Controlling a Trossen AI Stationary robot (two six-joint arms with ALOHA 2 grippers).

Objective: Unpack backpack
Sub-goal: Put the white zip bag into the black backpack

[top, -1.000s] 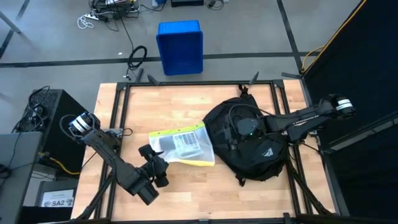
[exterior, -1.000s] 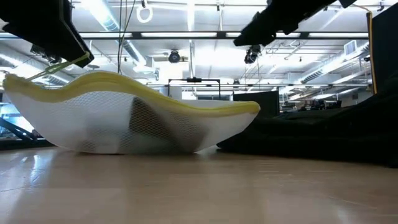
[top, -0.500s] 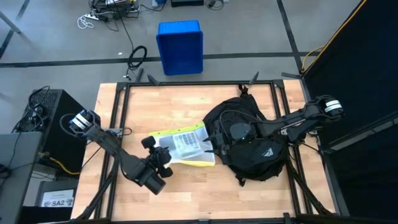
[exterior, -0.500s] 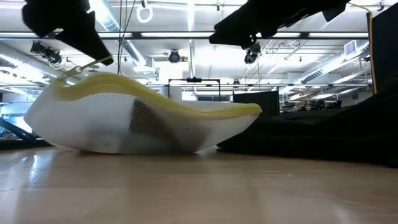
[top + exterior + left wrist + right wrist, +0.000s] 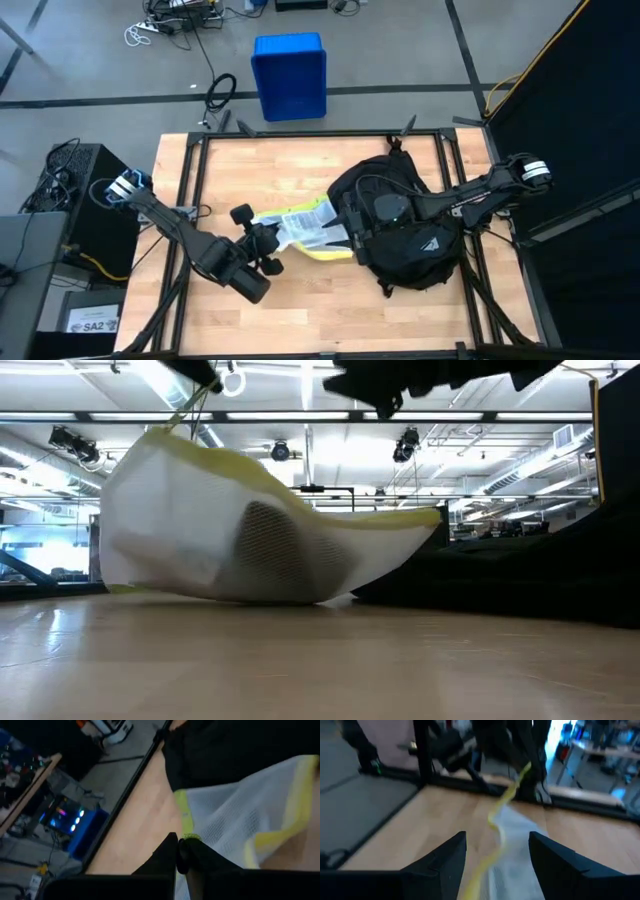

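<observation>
Gripping the yellow-trimmed edge of a white mesh pouch (image 5: 305, 232), the left gripper (image 5: 267, 243) sits toward the near left of the wooden table (image 5: 260, 170), its fingers (image 5: 172, 857) pinched closed on the trim. In the low view, the pouch's left end is lifted off the table while its right end rests against the backpack (image 5: 405, 225). Printed paper shows through the mesh in the high view. The backpack, black with a small white logo, lies on the right half of the table, touching the pouch. The right gripper (image 5: 350, 222) hovers at the backpack's left edge, above the pouch's right end, jaws spread apart and holding nothing. Beyond the far edge of the table, a blue plastic bin (image 5: 289, 75) stands on the floor.
</observation>
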